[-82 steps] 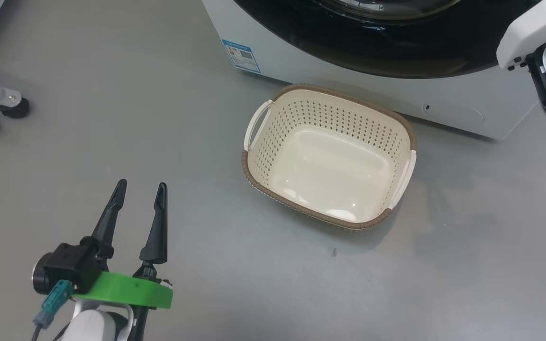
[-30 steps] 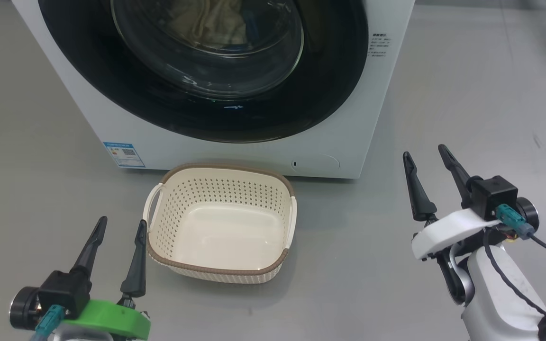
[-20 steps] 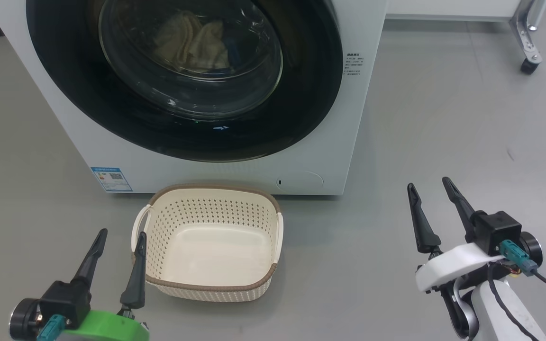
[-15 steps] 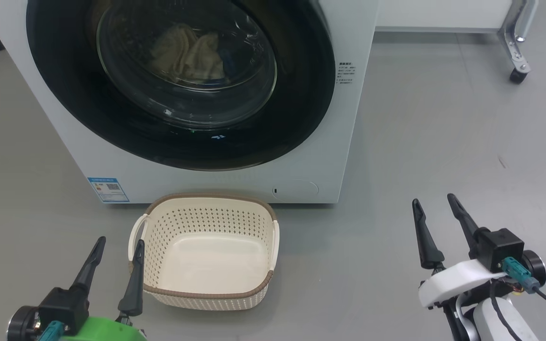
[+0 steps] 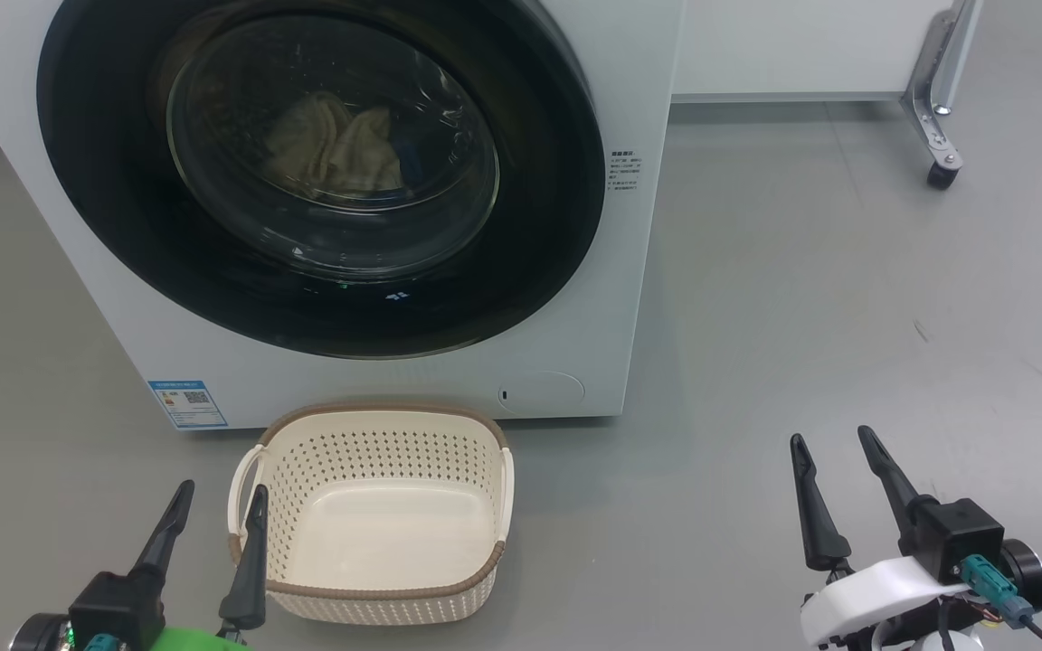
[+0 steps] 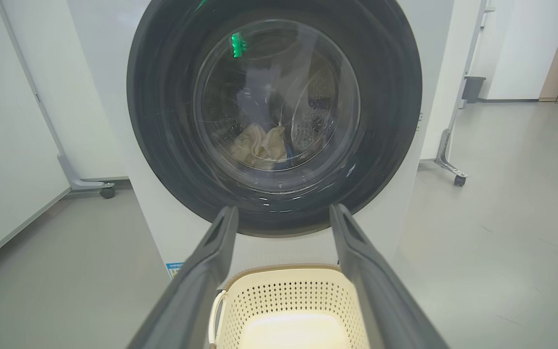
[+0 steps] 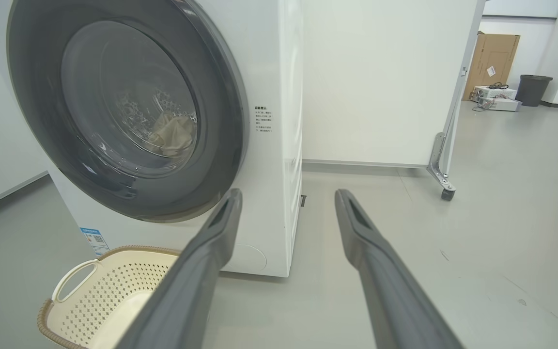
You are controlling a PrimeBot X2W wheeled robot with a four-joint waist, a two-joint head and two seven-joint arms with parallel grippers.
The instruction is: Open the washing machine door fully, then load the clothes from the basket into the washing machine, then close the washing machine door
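We found the washing machine standing on the grey floor with the washing machine door shut, its black rim lying flush against the white front. Through the bulging glass we observed the clothes, a pale yellow bundle with a trace of blue at its right edge, lying low in the steel drum. The basket sat on the floor just in front of the machine, below the door and close to the base panel, upright, with its cream bottom fully visible. A blue label was noted at the machine's lower left corner, just beyond the basket's left handle. The left end effector was well above the basket's height, level in front of the machine door, with its two fingers spread apart and nothing between them; in the head view its inner finger overlapped the basket's left handle, but did not touch it. The right end effector was over bare floor well to the right of the basket, fingers likewise apart and holding nothing. A wheeled frame stood on the floor beyond the machine's right side.
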